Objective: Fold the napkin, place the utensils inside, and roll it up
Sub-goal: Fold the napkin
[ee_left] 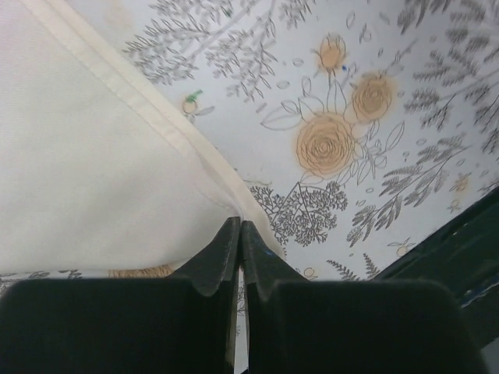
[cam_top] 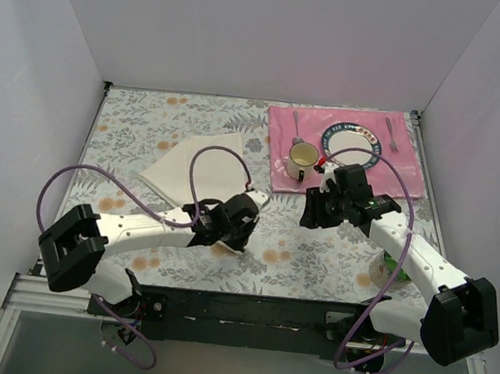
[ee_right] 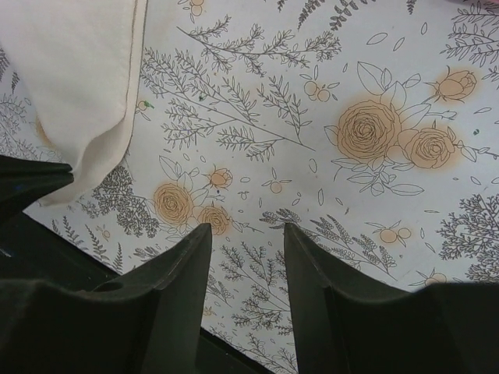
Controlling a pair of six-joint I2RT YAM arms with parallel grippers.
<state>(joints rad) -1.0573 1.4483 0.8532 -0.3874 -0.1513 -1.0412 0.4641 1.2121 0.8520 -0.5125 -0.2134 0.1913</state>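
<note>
White walls [cam_top: 267, 36] close the bench [cam_top: 313, 266] on the left, far and right sides, and a dark rail [cam_top: 245, 308] runs along its near edge. The pink placemat [cam_top: 359, 180] with the plate [cam_top: 356, 127] and cup [cam_top: 301, 159] fills the far right corner. That leaves open flowered surface across the middle and near front, between the two arms. The napkin [cam_top: 189, 167] lies left of centre, set at a diagonal. It is off-white and softly creased, with a stitched hem [ee_left: 148, 101] along its edge. The left pincer [ee_left: 239, 230] is closed tight on the napkin's near corner, at the hem. The right pincer [ee_right: 245, 234] hangs with its fingers apart over bare bench, holding nothing, and the napkin's edge [ee_right: 78, 78] is off to one side of it.
</note>
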